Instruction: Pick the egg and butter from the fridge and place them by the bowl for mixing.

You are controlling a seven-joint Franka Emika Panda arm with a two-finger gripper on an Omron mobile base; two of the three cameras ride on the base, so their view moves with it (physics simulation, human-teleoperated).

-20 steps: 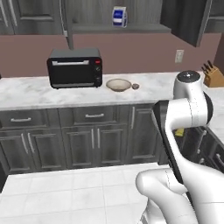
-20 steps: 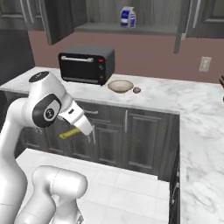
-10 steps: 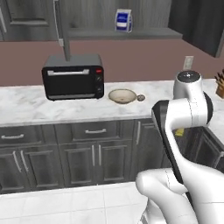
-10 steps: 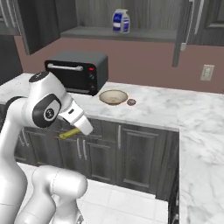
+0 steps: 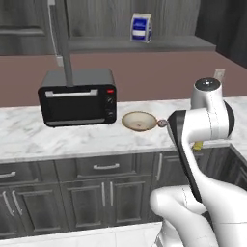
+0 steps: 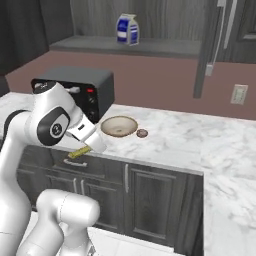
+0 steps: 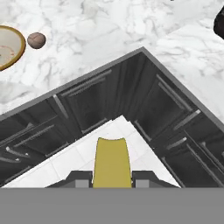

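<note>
Left base view, left to right: black toaster oven on the marble counter, then the bowl, then the egg just beside the bowl's right rim, already placed. Milk carton sits on the shelf above.

Gripper is clamped on the butter; in the hand view the yellow stick juts out between the two tips. In the right base view the butter hangs off the hand in front of the drawer and counter edge, above counter level and short of the bowl. The egg sits past the bowl there.

So egg looks done, butter in carry, place step not yet done.

Risks:
- Butter is above the counter top's height, still short of it. Moving straight toward the bowl without lifting likely clears the counter lip.
- Grip is at one end of the stick, so it could pivot or slip on a fast swing.
- Coming down too close to the bowl could nudge the bowl, or roll the egg off its spot.
</note>
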